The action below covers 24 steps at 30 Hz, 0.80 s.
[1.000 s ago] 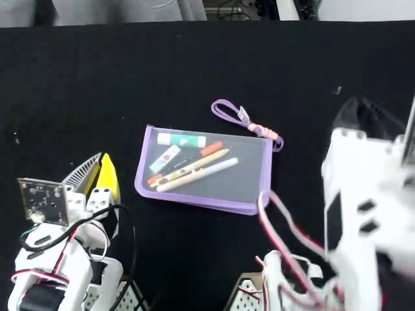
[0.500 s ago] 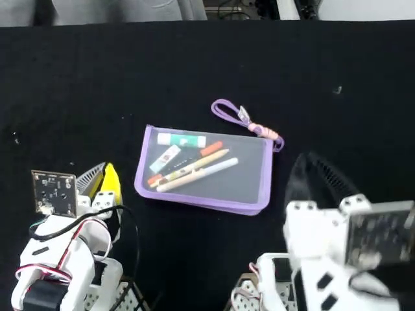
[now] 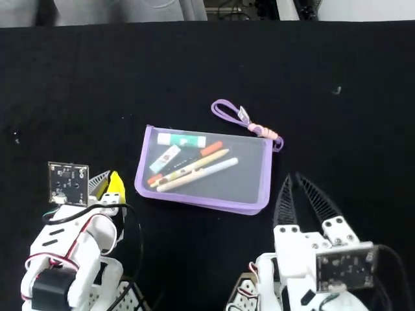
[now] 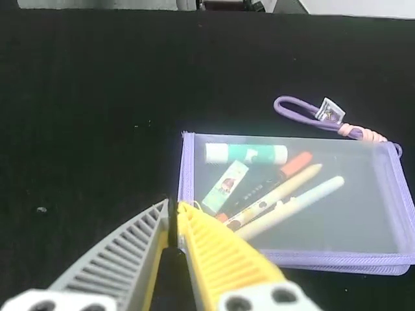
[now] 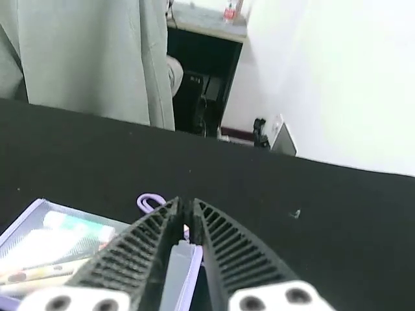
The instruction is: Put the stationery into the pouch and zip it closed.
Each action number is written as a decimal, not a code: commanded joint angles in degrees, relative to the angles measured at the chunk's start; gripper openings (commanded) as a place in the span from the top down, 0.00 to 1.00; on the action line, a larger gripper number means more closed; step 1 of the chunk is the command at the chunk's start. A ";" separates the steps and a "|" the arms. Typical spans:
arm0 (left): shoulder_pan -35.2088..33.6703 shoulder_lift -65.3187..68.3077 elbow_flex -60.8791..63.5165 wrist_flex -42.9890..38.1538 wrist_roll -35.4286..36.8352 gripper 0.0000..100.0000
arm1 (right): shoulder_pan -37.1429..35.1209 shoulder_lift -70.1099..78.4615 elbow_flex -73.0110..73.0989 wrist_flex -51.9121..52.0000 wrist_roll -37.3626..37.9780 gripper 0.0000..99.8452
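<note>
pouch [image 3: 243,184] lay flat near the middle of the black desk [image 3: 324,65], a clear-fronted case with a purple rim, and it lay between the two arms. whether its zip was drawn fully across could not be told.

at the left, the left claw [image 3: 108,176] sat by the near edge of the desk, just off the pouch's left end and apart from it. its grey and yellow fingers [image 4: 214,259] met at the tips, with nothing between them.

inside the pouch, starting from its left end, a white and green glue stick [image 3: 181,139] lay along the far edge. a small flat printed slab [image 3: 165,157] sat tilted just nearer than it. next came three slanted pieces side by side, their left ends toward the near left corner: an orange marker [image 3: 211,149], a yellowish pen [image 3: 201,162] and a pale pen [image 3: 217,168]. the far right part of the clear front showed nothing behind it.

beyond the pouch's far edge a purple strap [image 3: 225,111] lay looped on the desk, and a short run of pink beads [image 3: 266,133] led from it to the pouch's far right corner.

at the right, the right claw [image 3: 294,176] sat by the near edge, just beside the pouch's near right corner without touching it. its dark ribbed fingers were drawn together to a thin slit and gripped nothing. past the desk, the right wrist view took in a grey curtain [image 5: 84,58] and a white wall [image 5: 337,78].
</note>
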 commanded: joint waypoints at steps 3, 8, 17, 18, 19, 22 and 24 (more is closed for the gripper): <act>0.57 -0.26 4.26 0.18 -0.26 0.97 | -0.70 -4.09 6.64 -2.29 1.49 0.98; 0.48 -0.26 8.75 0.18 -0.26 0.97 | -0.70 -4.44 9.89 -2.46 6.59 0.99; 0.48 -0.26 18.07 0.53 -0.26 0.97 | -0.70 -4.44 13.93 -2.29 6.33 0.99; 0.22 -0.26 19.21 0.53 -0.26 0.97 | -0.70 -4.44 14.99 -2.29 5.36 0.99; -0.57 -0.26 20.35 0.44 -0.26 0.97 | -0.70 -4.53 16.04 -2.29 3.96 0.99; -4.44 -0.26 22.81 0.18 -0.26 0.97 | -0.70 -4.53 19.21 -2.37 -1.41 0.99; -8.40 -0.26 23.78 0.00 -0.26 0.97 | -0.70 -4.53 21.23 -2.64 -4.22 0.99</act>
